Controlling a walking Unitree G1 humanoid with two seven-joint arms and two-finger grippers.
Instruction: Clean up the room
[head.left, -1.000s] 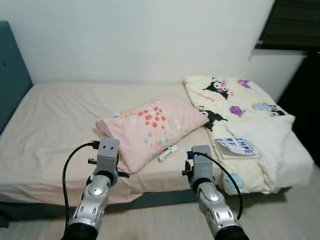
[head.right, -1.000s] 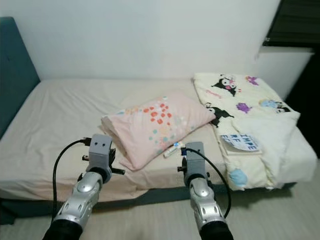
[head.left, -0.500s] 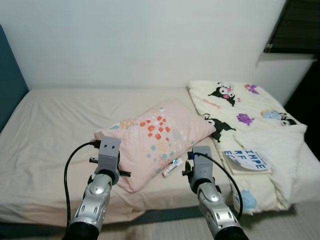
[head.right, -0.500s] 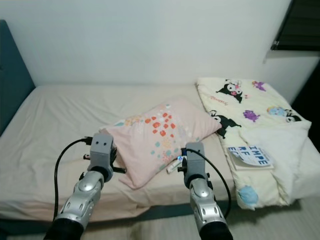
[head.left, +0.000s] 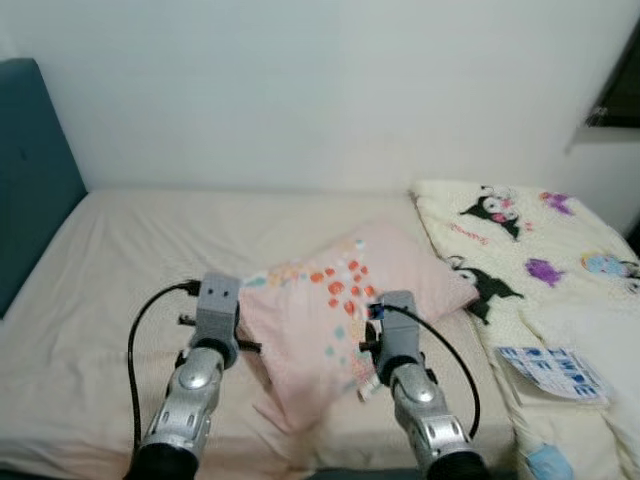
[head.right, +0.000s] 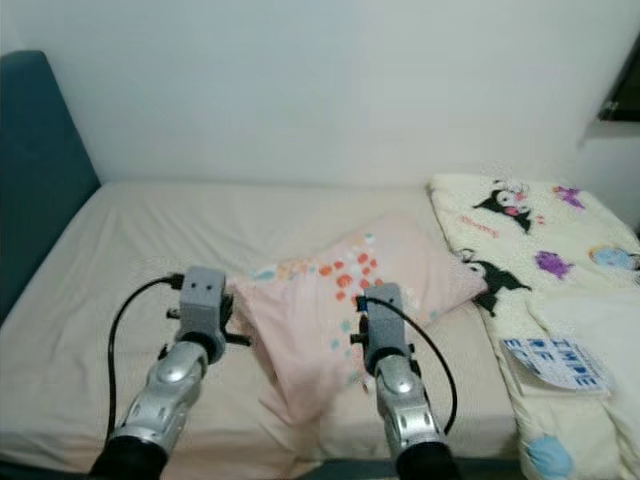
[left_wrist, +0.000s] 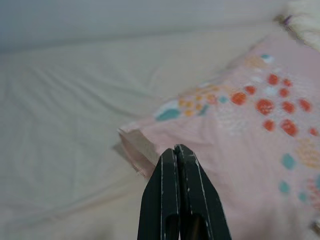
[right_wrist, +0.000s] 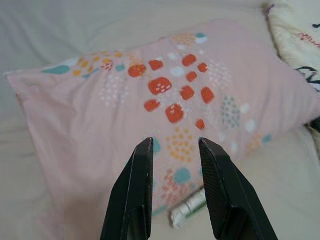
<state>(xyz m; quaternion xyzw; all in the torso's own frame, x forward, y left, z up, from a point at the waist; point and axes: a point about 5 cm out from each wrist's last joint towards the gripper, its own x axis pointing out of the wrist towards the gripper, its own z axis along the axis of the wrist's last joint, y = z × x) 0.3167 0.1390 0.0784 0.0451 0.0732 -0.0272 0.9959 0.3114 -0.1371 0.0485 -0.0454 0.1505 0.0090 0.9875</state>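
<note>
A pink pillow (head.left: 330, 310) with red, orange and teal dots lies askew in the middle of the bed (head.left: 130, 250). A small white tube (right_wrist: 188, 206) lies on the sheet against the pillow's near edge. My left gripper (left_wrist: 176, 150) is shut and empty, held just short of the pillow's left corner (left_wrist: 134, 145). My right gripper (right_wrist: 174, 145) is open above the pillow's near part, the tube just below its fingers. Both silver arms (head.left: 195, 385) reach up from the bottom of the eye views.
A cream quilt (head.left: 545, 260) with cartoon characters covers the bed's right side, with a blue-lettered book or card (head.left: 550, 370) on it. A teal headboard (head.left: 35, 180) stands at the left. A white wall runs behind the bed.
The camera has moved closer to the bed and turned left; the pillow now sits larger and directly before both grippers. The floor has dropped out of sight.
</note>
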